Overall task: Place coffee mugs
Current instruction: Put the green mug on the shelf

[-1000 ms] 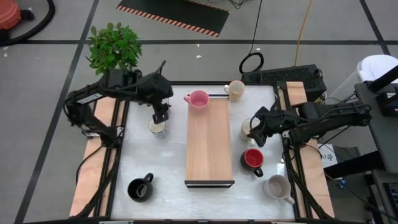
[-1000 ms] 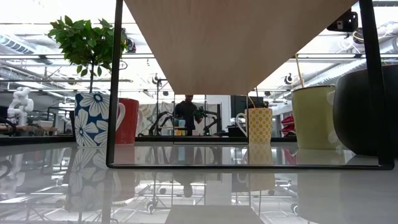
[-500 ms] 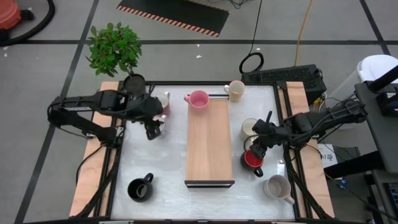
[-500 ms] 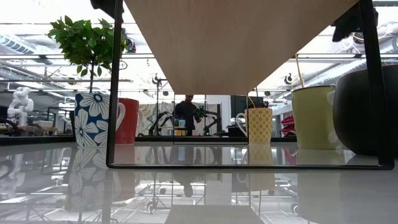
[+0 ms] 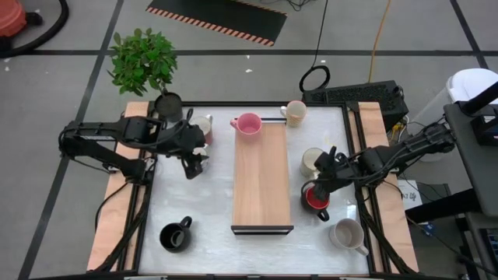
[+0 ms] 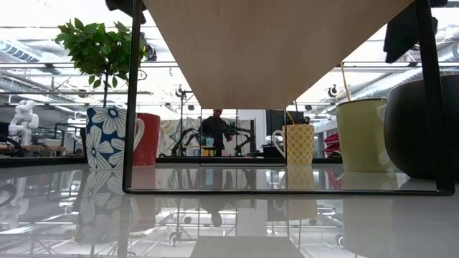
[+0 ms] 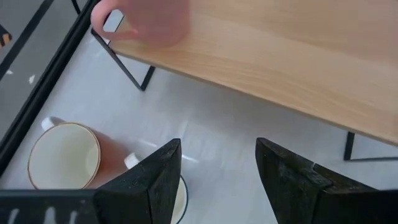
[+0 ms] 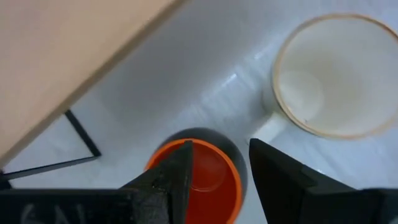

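Well above the table (image 5: 249,249), my right gripper (image 8: 214,165) was still above the red mug, fingers parted; my left gripper (image 7: 217,171) hovered, spread, above a cream mug (image 7: 179,198) beside the shelf (image 5: 261,175).

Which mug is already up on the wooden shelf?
The pink mug, at the far end of the wooden shelf; the other visible mugs all stand on the white table.
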